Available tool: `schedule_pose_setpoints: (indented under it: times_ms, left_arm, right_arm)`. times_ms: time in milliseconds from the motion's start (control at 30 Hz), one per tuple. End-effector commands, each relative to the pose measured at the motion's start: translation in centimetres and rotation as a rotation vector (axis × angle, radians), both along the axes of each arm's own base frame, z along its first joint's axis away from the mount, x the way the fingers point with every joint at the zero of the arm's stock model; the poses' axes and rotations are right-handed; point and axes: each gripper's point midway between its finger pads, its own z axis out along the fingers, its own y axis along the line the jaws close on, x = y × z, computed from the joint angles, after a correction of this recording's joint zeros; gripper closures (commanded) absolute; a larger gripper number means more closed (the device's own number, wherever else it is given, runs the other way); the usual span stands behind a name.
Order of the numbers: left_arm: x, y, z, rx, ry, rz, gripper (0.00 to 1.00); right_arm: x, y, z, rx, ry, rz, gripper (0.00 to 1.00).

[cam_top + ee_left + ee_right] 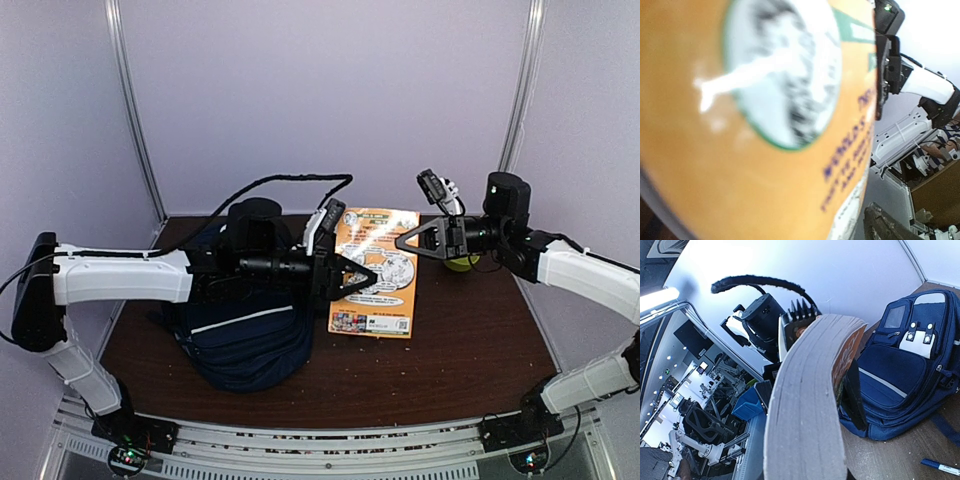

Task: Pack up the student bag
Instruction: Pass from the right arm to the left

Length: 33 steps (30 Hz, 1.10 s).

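Orange paperback book (pixel 378 285) sits mid-frame, clamped at its right edge by the right gripper (pixel 412 240); left gripper (pixel 360 275) stands spread at its left edge; navy student bag (pixel 250 340) lies lower left; held one-sided, the book may sag and slip.

Even bright light; the orange book (pixel 740 150) fills the left-wrist view, badly blurred.

Dark brown wooden bench (pixel 470 350), three things on it.
The large navy-blue fabric backpack with white stripe trim (pixel 245 335) lies on its left half, a blue-capped white pen (pixel 936 465) lies near the backpack (cut off at the frame edge), and a small yellow-green thing (pixel 462 263) sits at the far right.
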Motion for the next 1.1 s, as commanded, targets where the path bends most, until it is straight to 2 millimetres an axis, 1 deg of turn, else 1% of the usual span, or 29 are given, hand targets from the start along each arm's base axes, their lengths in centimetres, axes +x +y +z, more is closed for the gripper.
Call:
schedule_pose_setpoints:
  times_ms: [0,100,133,200,267,300,433,567,700,800,867,1067]
  left_arm:
    - [-2.0,-0.8,3.2,-0.135,-0.017,-0.145,0.25]
    - [-2.3,-0.6,3.2,-0.144,-0.005,-0.159,0.35]
    - [-2.4,-0.5,3.2,-0.145,0.004,-0.164,0.38]
    - [-2.3,-0.5,3.1,-0.154,0.02,-0.167,0.49]
    - [-2.2,-0.4,2.9,-0.159,0.04,-0.164,0.54]
    - [-2.1,-0.4,2.9,-0.161,0.049,-0.16,0.59]
    - [-1.5,0.0,2.7,-0.157,0.075,-0.138,0.66]
    - [-1.0,0.5,2.6,-0.139,0.088,-0.109,0.67]
    - [-1.4,0.8,2.5,-0.123,0.08,-0.123,0.61]
    - [-1.6,0.9,2.2,-0.118,0.081,-0.133,0.51]
    - [-1.7,1.0,2.2,-0.129,0.079,-0.135,0.49]
    - [-1.6,1.2,2.3,-0.142,0.073,-0.121,0.65]
  right_arm:
    - [1.3,-1.1,4.2,0.071,-0.13,-0.036,1.0]
    - [2.8,-1.6,4.2,0.069,-0.125,-0.078,1.0]
    - [3.1,-1.7,4.3,0.069,-0.129,-0.089,1.0]
    - [3.6,-1.8,4.2,0.067,-0.133,-0.107,1.0]
    - [3.8,-1.8,4.0,0.064,-0.127,-0.113,1.0]
    - [3.9,-1.8,3.7,0.061,-0.123,-0.118,1.0]
    - [4.3,-1.9,2.7,0.019,-0.14,-0.143,1.0]
    - [4.8,-2.1,1.2,-0.054,-0.141,-0.166,1.0]
    - [5.2,-2.3,0.9,-0.064,-0.143,-0.183,1.0]
    - [5.5,-2.3,0.9,-0.059,-0.134,-0.185,1.0]
    - [5.7,-2.3,1.1,-0.05,-0.124,-0.188,1.0]
    - [6.5,-2.7,0.7,-0.053,-0.101,-0.208,1.0]
